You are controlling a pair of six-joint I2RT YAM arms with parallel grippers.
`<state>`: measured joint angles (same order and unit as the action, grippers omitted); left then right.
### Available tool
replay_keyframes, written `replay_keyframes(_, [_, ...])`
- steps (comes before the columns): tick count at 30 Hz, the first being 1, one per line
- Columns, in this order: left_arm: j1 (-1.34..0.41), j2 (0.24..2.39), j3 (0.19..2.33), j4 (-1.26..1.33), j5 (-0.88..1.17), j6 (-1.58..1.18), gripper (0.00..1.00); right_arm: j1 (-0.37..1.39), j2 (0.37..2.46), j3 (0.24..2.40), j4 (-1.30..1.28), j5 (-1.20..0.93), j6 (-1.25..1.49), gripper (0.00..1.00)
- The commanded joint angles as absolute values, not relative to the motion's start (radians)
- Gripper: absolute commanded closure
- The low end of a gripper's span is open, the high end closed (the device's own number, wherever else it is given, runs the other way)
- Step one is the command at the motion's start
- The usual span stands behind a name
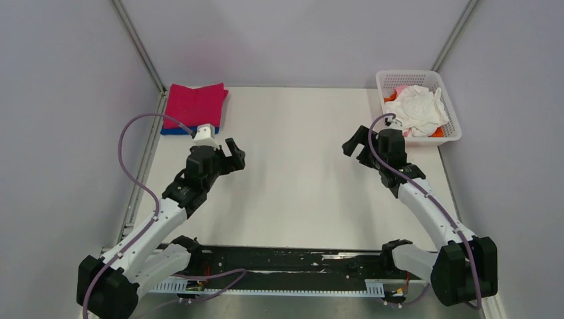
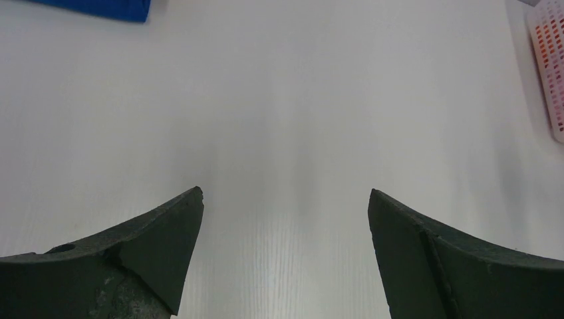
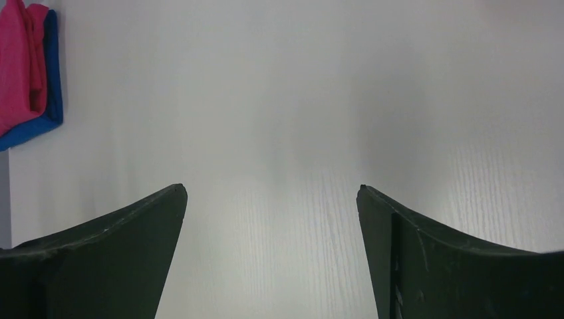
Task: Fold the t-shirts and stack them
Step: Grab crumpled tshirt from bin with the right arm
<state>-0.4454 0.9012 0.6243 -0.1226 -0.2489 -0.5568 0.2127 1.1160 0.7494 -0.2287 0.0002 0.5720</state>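
Magenta tee [image 1: 195, 103] folded on blue tee [image 1: 174, 130], upper left | white tee [image 1: 418, 107] crumpled in basket [image 1: 454, 119], upper right | left gripper [image 1: 235, 157], right gripper [image 1: 353, 143] both spread, empty, mid-frame | I judge two stacked; next, my right arm reaches into the basket.

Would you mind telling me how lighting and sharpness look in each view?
Top external: soft, even light, sharp, hardly any shadows. Left wrist: a pale sheen runs down the table, the left claw dark against it. Right wrist: same sheen, right claw equally dark.
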Motion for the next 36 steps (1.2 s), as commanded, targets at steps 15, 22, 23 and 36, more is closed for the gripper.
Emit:
replay_keyframes(15, [-0.448, 0.928, 0.672, -0.105, -0.259, -0.535, 0.00, -0.136, 1.716, 1.432, -0.285, 0.158, 0.413, 0.00])
replay_keyframes(22, [-0.448, 0.901, 0.651, -0.085, -0.314, -0.545, 0.00, -0.231, 2.094, 1.852, -0.387, 0.211, 0.354, 0.01])
replay_keyframes(23, [-0.448, 0.899, 0.649, -0.087, -0.319, -0.546, 0.00, -0.234, 2.135, 1.900, -0.390, 0.224, 0.340, 0.01])
replay_keyframes(36, [-0.448, 0.910, 0.641, -0.084, -0.347, -0.564, 0.00, -0.242, 2.183, 2.032, -0.369, 0.272, 0.333, 0.86])
